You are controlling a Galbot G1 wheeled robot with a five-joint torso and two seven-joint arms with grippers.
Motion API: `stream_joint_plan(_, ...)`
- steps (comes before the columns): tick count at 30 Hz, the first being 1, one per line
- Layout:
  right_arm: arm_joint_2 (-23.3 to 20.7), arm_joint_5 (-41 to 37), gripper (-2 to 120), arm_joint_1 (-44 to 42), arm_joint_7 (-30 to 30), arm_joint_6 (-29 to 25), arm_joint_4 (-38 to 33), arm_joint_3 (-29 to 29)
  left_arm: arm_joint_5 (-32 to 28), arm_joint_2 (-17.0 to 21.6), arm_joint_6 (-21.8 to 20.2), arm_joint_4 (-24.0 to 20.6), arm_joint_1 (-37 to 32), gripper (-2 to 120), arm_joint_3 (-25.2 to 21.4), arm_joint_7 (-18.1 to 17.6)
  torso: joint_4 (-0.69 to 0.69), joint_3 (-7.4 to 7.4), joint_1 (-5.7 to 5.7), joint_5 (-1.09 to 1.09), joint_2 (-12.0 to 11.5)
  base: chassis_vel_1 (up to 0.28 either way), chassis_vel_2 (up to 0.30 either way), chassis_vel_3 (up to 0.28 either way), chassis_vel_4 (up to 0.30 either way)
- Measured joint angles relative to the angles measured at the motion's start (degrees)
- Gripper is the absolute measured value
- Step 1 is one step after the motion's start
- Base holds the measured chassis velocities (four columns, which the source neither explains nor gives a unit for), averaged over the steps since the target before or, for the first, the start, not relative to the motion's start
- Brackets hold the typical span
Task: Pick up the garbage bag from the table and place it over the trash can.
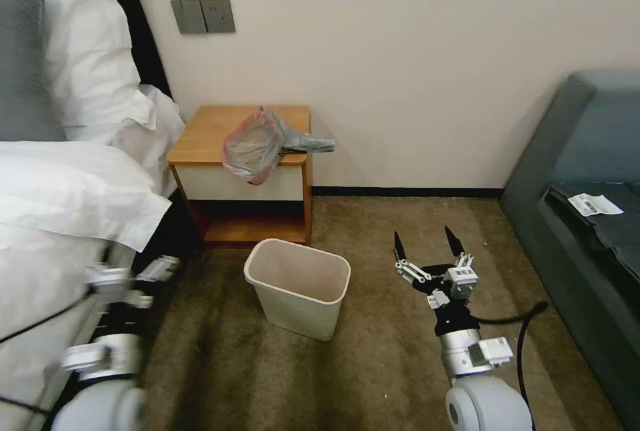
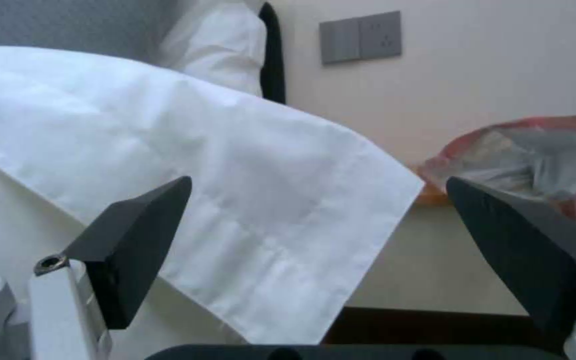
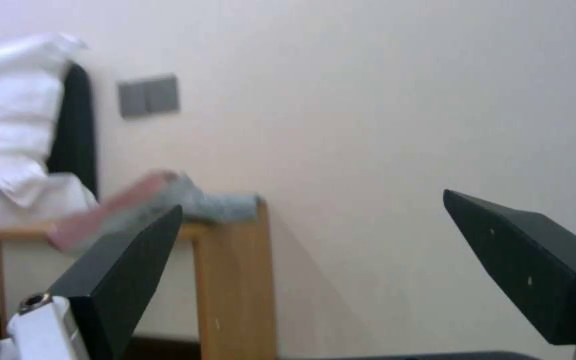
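My right gripper (image 1: 427, 243) jaws apart, empty, lower right of frame; left gripper (image 2: 315, 235) also spread, lower left by bedsheet (image 2: 168, 165). Garbage bag (image 1: 257, 146) at upper centre on table (image 1: 200, 138), overhanging front edge above trash can (image 1: 300, 286). Risk: thin plastic slips or slides off; sheet snags left arm.

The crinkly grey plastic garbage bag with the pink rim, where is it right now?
In the head view, the garbage bag lies on the wooden nightstand, drooping over its front edge above the cream trash can.
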State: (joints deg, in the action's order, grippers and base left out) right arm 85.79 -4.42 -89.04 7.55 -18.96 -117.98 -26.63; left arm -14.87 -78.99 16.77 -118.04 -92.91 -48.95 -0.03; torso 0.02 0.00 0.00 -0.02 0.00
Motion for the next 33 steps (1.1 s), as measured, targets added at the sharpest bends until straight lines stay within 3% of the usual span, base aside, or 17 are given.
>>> stream_joint_plan(6, 0.2, 0.6, 100, 1.9, 1.0, -0.6, 0.3, 1.1, -1.4, 0.2, 0.0, -0.4, -0.3, 96, 0.3, 1.0, -0.01, 0.00, 0.00, 0.02, 0.0, 0.000, 0.000, 0.000, 0.000)
stream_joint_plan(7, 0.2, 0.5, 100, 2.3, 1.2, -0.7, 0.5, 1.4, -3.5, 0.5, -0.8, -1.2, -1.0, 96, 1.8, 3.5, -0.01, 0.00, 0.00, 0.03, 0.0, 0.000, 0.000, 0.000, 0.000)
stream_joint_plan(8, 0.2, 0.5, 100, 2.3, 1.2, -0.7, 0.5, 1.4, -3.5, 0.5, -0.8, -1.2, -1.0, 96, 1.8, 3.5, -0.01, 0.00, 0.00, 0.03, 0.0, 0.000, 0.000, 0.000, 0.000)
stream_joint_plan(12, -0.7, -1.7, 100, 4.3, 3.7, -2.6, 2.0, 1.9, -10.2, 1.3, -4.0, -3.3, -2.6, 96, 7.2, 12.1, -0.01, 0.00, 0.00, 0.05, 0.0, 0.000, 0.000, 0.000, 0.000)
stream_joint_plan(15, -1.9, -4.1, 100, 6.9, 5.2, -4.7, 3.9, 2.6, -11.8, 1.6, -4.5, -3.1, -1.8, 96, 9.0, 14.9, -0.03, 0.00, 0.00, 0.02, 0.0, 0.000, 0.000, 0.000, 0.000)
stream_joint_plan(24, -10.0, -5.8, 100, 18.8, 3.9, -4.5, 11.4, 7.2, -13.0, 0.8, -4.6, -3.0, -1.2, 95, 9.6, 15.3, -0.03, 0.00, 0.00, 0.04, 0.0, 0.000, 0.000, 0.000, 0.000)
stream_joint_plan(27, -14.5, -2.2, 100, 27.1, 0.1, -4.3, 17.4, 12.4, -12.0, 0.1, -4.7, -3.0, -0.9, 95, 9.4, 13.9, -0.01, 0.01, 0.00, 0.02, 0.0, 0.000, 0.000, 0.000, 0.000)
stream_joint_plan(33, -17.2, 4.1, 100, 36.9, -4.7, -3.6, 25.2, 20.2, -11.8, -0.2, -5.0, -2.7, -0.4, 95, 9.5, 12.4, -0.02, 0.01, 0.00, 0.03, 0.0, 0.000, 0.000, 0.000, 0.000)
